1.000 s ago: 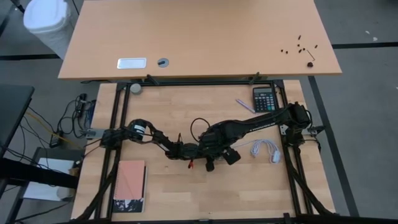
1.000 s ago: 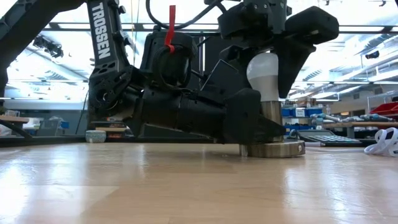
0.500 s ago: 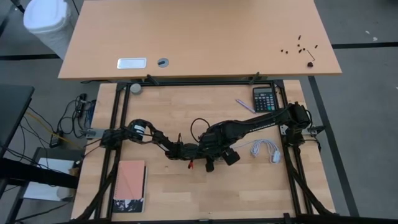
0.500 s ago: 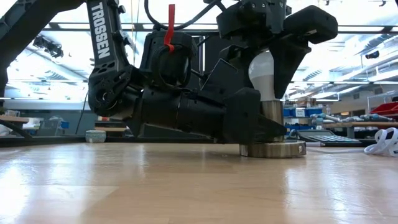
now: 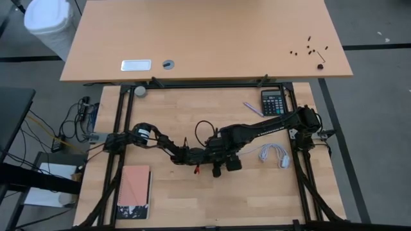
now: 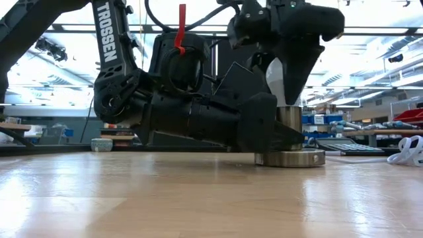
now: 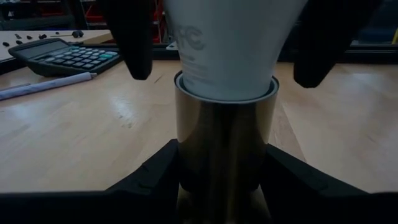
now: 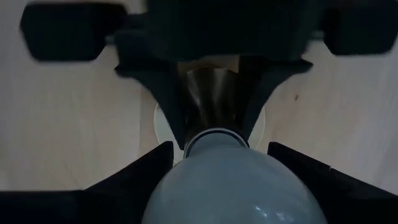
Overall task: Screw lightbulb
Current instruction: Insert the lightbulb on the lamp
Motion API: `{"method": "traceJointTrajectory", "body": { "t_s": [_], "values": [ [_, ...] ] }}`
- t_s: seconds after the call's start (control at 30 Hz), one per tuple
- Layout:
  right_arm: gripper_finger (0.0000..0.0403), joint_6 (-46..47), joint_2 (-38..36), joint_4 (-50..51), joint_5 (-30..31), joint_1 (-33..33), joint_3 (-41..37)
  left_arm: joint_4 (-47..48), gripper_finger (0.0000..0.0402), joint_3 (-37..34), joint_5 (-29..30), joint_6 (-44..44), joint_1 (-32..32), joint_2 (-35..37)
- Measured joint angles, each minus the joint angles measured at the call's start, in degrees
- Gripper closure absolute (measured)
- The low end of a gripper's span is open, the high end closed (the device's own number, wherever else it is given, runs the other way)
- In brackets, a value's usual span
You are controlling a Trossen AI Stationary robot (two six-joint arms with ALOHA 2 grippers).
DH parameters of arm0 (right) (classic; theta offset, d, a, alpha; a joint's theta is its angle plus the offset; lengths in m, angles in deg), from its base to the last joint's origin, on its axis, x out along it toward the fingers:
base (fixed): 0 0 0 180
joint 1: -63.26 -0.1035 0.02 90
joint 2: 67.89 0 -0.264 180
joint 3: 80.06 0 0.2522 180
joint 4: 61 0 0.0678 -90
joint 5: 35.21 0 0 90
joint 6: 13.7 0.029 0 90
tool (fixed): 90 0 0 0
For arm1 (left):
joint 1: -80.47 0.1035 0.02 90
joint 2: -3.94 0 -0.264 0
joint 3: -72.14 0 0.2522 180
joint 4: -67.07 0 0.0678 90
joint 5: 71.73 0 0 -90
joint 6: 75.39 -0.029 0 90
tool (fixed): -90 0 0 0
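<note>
Low view: the lightbulb (image 6: 276, 76) stands upright with its narrow end sunk into the metal socket (image 6: 289, 123), whose round base sits flat on the wooden worktop (image 6: 198, 198). The left end effector (image 6: 274, 135) lies low along the worktop and is clamped on the socket's brass-coloured barrel — the left wrist view shows its 2 dark fingers (image 7: 152, 177) pressed against the barrel (image 7: 225, 152) on either side, just under the bulb's white neck (image 7: 227, 53). The right end effector (image 6: 285, 46) comes down from above over the globe. In the right wrist view its 2 fingers (image 8: 146, 168) sit on either side of the globe (image 8: 233, 183), close against it, though whether they are truly gripping or just resting beside the glass I cannot tell.

Judging by this, the task is in the screwing step itself — the bulb is already seated and the socket is being held steady. The next move calls for a firm but gentle hold on the globe and a turn about its upright axis, with the left arm keeping the socket from spinning along. A calculator (image 5: 272, 101) and a coiled white cord (image 5: 273, 154) lie well apart on the right.
</note>
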State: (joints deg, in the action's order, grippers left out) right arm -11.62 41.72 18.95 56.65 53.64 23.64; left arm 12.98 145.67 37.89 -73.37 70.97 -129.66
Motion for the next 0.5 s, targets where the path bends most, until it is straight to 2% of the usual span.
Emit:
{"method": "traceJointTrajectory", "body": {
  "t_s": [0.2, 0.5],
  "values": [
    [0.0128, 14.7, 0.0, -0.7, 0.4, 0.1, 0.0, 0.0, 0.0213, 0.0, 1.3, -0.1, 0.0, 0.0],
    [0.0142, 32.3, 0.0, -0.4, 1.3, 1.3, 0.0, 0.0, 0.0213, 0.0, 1.7, 0.0, 0.0, 0.0]
  ]
}}
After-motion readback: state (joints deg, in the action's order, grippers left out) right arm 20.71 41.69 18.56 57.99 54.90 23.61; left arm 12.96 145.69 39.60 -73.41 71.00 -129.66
